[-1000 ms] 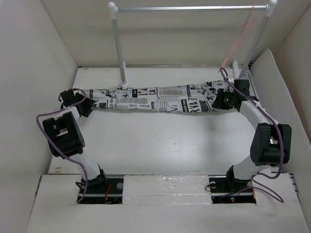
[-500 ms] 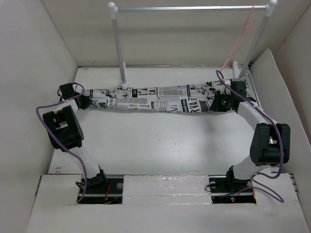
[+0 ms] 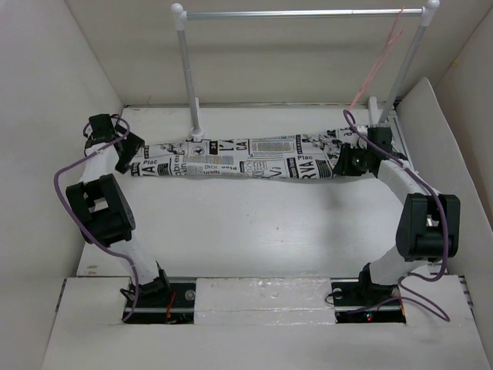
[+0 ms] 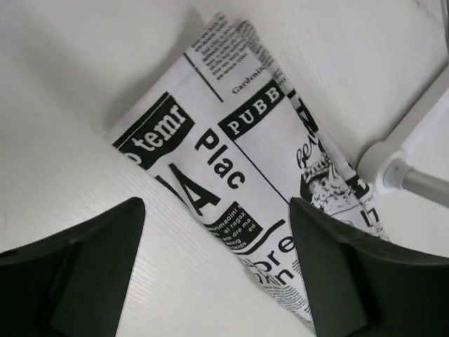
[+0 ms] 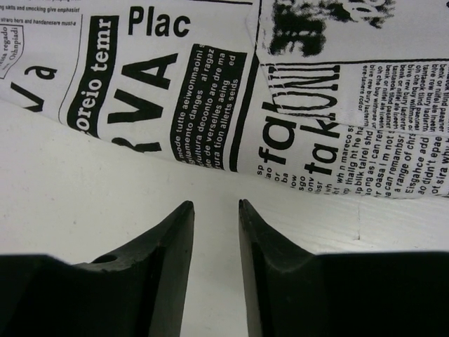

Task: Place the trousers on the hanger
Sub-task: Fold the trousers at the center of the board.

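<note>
The trousers (image 3: 239,158), white with black newspaper print, lie flat as a long folded strip across the table (image 3: 254,223). My left gripper (image 3: 125,154) hovers over their left end. In the left wrist view my left gripper (image 4: 212,205) stands wide open above the trousers (image 4: 231,161), holding nothing. My right gripper (image 3: 343,163) sits at the strip's right end. In the right wrist view my right gripper (image 5: 215,204) has a narrow gap with only bare table in it, just short of the trousers (image 5: 210,91). The thin pink hanger (image 3: 377,65) hangs from the right end of the rack's crossbar.
The rack has a silver crossbar (image 3: 300,13) on two white posts at the back of the table. Its left post foot (image 3: 196,132) touches the trousers' far edge and shows as the post foot (image 4: 396,172) in the left wrist view. White walls close in both sides.
My left gripper went from half open to wide open and lifted back to the left off the trousers' left end, which now lies free. The right arm barely moved.
</note>
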